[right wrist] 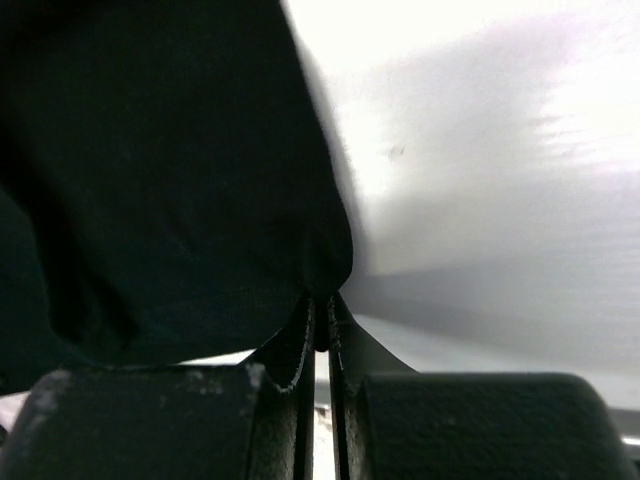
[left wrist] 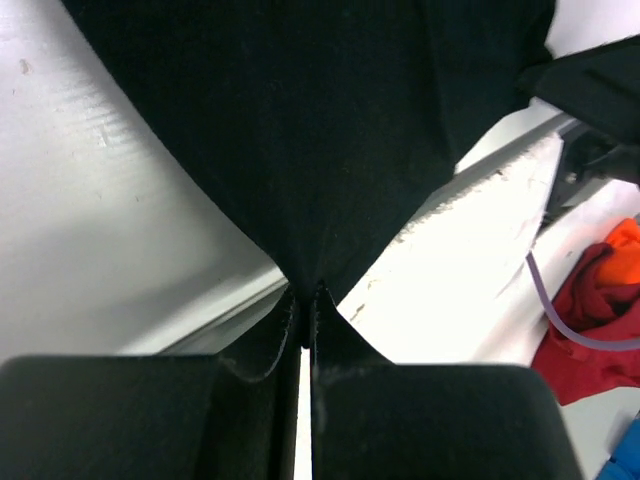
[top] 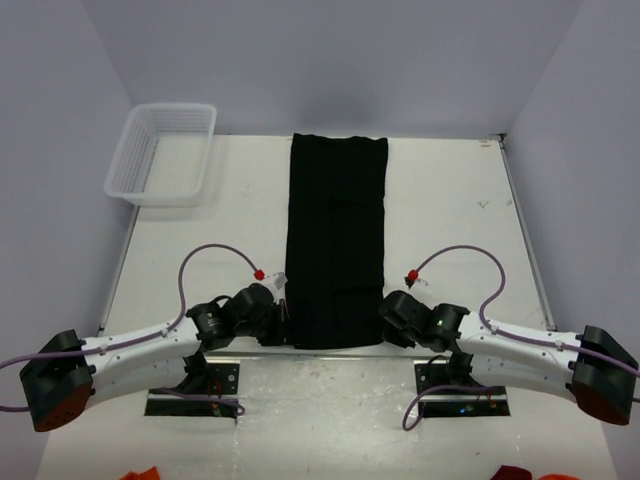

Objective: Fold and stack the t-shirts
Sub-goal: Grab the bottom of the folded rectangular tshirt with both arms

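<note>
I see the black t-shirt (top: 336,240) folded long in the middle of the bench (top: 450,220). My left jaws pinch its 7 o'clock corner, my right jaws its 5 o'clock corner.

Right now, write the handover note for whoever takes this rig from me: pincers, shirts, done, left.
Left pincer: shut on the near left corner of the t-shirt.
Right pincer: shut on its near right corner.
The t-shirt: one black one in view, lying as a long narrow strip down the middle of the table, no sleeves sticking out.
Basket: at the table's far left corner.
Done: the lengthwise folds.
Left: probably carry the near edge toward the far edge to fold it short, then stack. No stack or second shirt shows on the table.
</note>
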`<action>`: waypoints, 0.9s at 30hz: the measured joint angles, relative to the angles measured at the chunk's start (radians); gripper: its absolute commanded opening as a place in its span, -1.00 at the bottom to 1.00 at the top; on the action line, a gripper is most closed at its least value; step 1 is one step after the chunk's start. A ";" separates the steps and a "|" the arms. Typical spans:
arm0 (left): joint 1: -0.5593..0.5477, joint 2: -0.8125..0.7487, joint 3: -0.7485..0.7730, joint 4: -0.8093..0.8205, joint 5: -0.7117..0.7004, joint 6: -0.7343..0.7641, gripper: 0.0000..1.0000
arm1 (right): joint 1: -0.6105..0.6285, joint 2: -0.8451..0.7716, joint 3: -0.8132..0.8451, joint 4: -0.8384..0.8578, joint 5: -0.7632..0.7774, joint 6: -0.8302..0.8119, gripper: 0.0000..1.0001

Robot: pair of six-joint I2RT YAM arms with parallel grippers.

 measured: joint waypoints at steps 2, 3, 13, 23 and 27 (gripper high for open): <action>-0.003 -0.049 -0.005 -0.021 -0.003 -0.010 -1.00 | 0.049 0.019 0.018 -0.024 0.013 0.011 -1.00; -0.004 -0.065 -0.008 -0.033 -0.004 -0.014 -1.00 | 0.076 0.031 0.029 -0.042 0.024 0.019 -1.00; -0.010 -0.162 -0.020 -0.156 -0.006 -0.017 -1.00 | 0.377 0.168 0.242 -0.323 0.121 0.205 -1.00; -0.016 -0.220 -0.030 -0.193 -0.005 -0.031 -1.00 | 0.453 0.201 0.313 -0.469 0.169 0.345 -1.00; -0.016 -0.187 -0.019 -0.198 -0.008 -0.022 -1.00 | 0.460 0.219 0.369 -0.531 0.197 0.362 -1.00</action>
